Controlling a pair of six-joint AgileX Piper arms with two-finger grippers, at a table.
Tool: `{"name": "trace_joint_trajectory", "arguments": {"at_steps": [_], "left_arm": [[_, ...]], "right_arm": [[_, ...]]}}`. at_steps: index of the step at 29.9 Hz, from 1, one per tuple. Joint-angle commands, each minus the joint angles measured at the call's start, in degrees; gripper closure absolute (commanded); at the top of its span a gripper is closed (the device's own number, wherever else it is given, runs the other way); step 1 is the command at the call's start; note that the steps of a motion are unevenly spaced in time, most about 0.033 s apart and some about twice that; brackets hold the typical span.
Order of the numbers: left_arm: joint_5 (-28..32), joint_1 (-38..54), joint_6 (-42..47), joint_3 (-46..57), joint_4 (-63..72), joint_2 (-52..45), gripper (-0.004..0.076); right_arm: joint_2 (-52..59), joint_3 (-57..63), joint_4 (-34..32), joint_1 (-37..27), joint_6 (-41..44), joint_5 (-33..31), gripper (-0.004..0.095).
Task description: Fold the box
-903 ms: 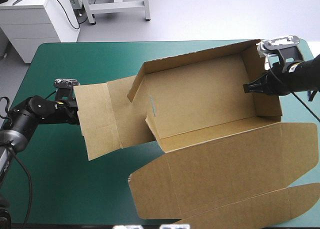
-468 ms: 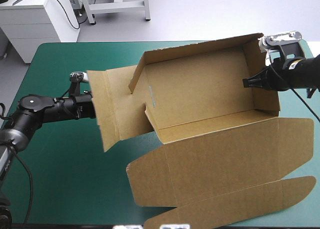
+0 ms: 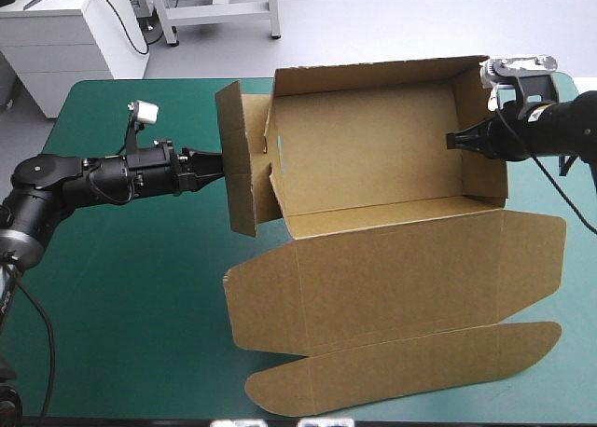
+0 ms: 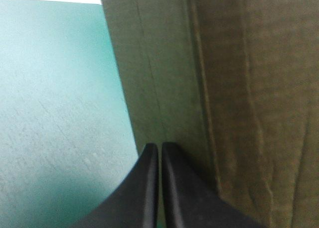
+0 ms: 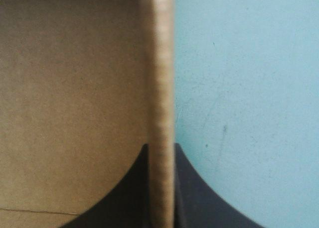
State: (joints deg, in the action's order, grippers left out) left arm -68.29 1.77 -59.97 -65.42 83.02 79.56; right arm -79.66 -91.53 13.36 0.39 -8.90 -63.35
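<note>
From above: shows the box (image 3: 373,147) as an open tray on the far right part of the teal-green tabletop (image 3: 121,287), walls up. The lid (image 3: 392,268) lies flat toward the near edge, with its curved tuck flap (image 3: 401,366) nearest of all. Shows an end flap (image 3: 238,166) standing upright, swung out from the tray's left end. Puts the left end effector (image 3: 216,163) against that flap's outer face, black tip touching it. Puts the right end effector (image 3: 454,140) at the tray's right wall (image 3: 485,177), tip showing on the inner side. From the left wrist: shows the fingers (image 4: 144,188) pressed together into one point, only a hairline slit between them. Has brown board straight ahead, its edge running down to the tips, with bare tabletop beside it. From the right wrist: shows the fingers (image 5: 129,203) all but closed, pinching the wall's top edge, seen end-on between them. Has the tray's inside on one side and tabletop on the other.
</note>
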Motion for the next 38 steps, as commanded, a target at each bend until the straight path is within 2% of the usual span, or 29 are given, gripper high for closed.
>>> {"name": "trace_joint_trajectory", "arguments": {"at_steps": [1, 5, 8, 10, 15, 17, 25, 30, 38], "left_arm": [[-5.42, -0.05, 0.04, -3.69, 5.34, -1.7, 0.0717], [-5.29, -0.13, 0.04, -4.79, 5.45, -1.7, 0.0713], [-5.41, -0.28, 0.28, -5.43, 5.94, -1.7, 0.0678], [-5.41, -0.39, 0.28, -5.81, 6.02, -1.7, 0.0622], [-5.41, -1.81, -0.19, -5.81, 10.38, -1.7, 0.0378], [-5.41, -2.68, -0.19, -5.81, 11.28, -1.7, 0.0316], [-5.13, -4.67, -0.19, -5.81, 10.93, -1.7, 0.0299], [-5.13, -4.67, -0.28, -5.81, 10.93, -1.7, 0.0225], [-1.45, -4.67, -0.1, -5.81, 9.8, -1.7, 0.0216]], "right_arm": [[1.71, -1.72, 3.05, -0.39, 0.76, 4.82, 0.0926], [1.71, -1.72, 4.66, -0.39, 0.8, 6.14, 0.0926], [1.71, -1.72, 5.72, -0.39, 0.8, 6.9, 0.0926], [1.71, -1.72, 5.72, -0.39, 0.8, 7.83, 0.0926], [1.71, -1.72, 5.87, -0.02, 0.8, 8.07, 0.0925], [1.71, -1.72, 4.87, 1.17, 0.8, 8.61, 0.0925], [1.71, -1.72, -1.09, 6.63, 5.77, 12.55, 0.0925], [1.71, -1.72, -5.11, 8.5, 9.57, 13.66, 0.0925], [1.71, -1.72, -4.98, 8.64, 11.5, 13.93, 0.0924]]}}
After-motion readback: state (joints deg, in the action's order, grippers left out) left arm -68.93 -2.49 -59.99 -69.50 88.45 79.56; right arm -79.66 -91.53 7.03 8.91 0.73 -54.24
